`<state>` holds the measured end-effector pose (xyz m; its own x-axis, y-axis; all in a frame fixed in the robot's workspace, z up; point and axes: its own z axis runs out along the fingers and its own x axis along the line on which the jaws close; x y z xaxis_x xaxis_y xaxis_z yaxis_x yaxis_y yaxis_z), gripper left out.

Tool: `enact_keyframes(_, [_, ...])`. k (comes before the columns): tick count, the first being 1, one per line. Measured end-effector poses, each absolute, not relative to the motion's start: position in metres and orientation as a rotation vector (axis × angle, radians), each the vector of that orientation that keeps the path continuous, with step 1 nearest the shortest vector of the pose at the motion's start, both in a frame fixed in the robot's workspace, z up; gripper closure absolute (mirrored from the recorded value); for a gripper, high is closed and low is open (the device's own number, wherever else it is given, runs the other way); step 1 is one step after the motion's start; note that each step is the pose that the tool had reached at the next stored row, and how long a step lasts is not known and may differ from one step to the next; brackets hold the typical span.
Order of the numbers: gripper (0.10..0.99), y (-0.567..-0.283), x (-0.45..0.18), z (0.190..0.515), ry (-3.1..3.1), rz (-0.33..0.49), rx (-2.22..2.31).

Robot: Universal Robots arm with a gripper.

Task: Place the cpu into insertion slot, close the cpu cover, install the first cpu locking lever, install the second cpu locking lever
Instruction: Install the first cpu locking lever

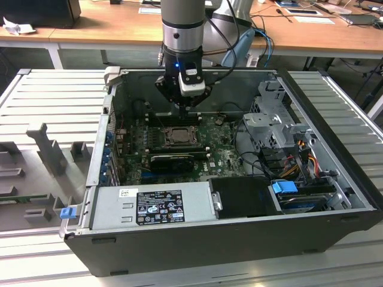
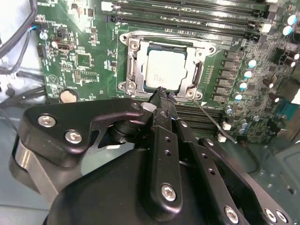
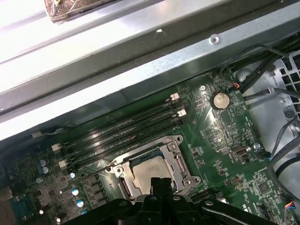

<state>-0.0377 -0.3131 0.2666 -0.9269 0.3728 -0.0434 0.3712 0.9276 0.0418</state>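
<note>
Silvery-grey cpu cover (image 2: 138, 65) is lying flat over the socket, and its window is framing the cpu (image 2: 164, 70). Both are sitting mid-motherboard (image 2: 89, 61), between two banks of memory slots (image 2: 187, 14), well in from the case's walls.

Going across the exterior view from its left:
- **Left:** the case wall (image 1: 99, 149) is standing well apart from the arm, so I'm not expecting a clash there.
- **Centre:** the gripper (image 1: 187, 106) is hanging by the socket's edge with its fingers pressed together and nothing showing between them. Can't tell if it's touching.
- **Beside it:** a thin wire locking lever (image 2: 213, 121) is sticking out from a socket corner and looking unlatched to me.
- **Right:** the cables (image 1: 293, 161) are sitting well clear.

Risks as I'm reading it:
- The closed tip is riding close to a thin round wire. If it slips off, it's driving into the memory slots or the capacitors (image 2: 241, 86) just beside the socket.
- Pressing on the cover instead of the lever is loading the chip and the pins under it.
- If the lever is missing its hook, the cover isn't clamping.

Orientation:
- **cpu:** lying flat, top face up. It's square, so no real long axis, and its edges are running parallel to the memory slots.
- **Cover:** sitting squared to the socket.
- **Lever:** its long axis is running obliquely out from the corner across the neighbouring bank, with the free end pointing away from the socket.
</note>
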Motion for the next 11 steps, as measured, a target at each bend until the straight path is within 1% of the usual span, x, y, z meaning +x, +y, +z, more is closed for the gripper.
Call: enact_keyframes(11, [0.98, -0.3131, -0.0377, 0.2666, 3.08, 0.058, 0.292])
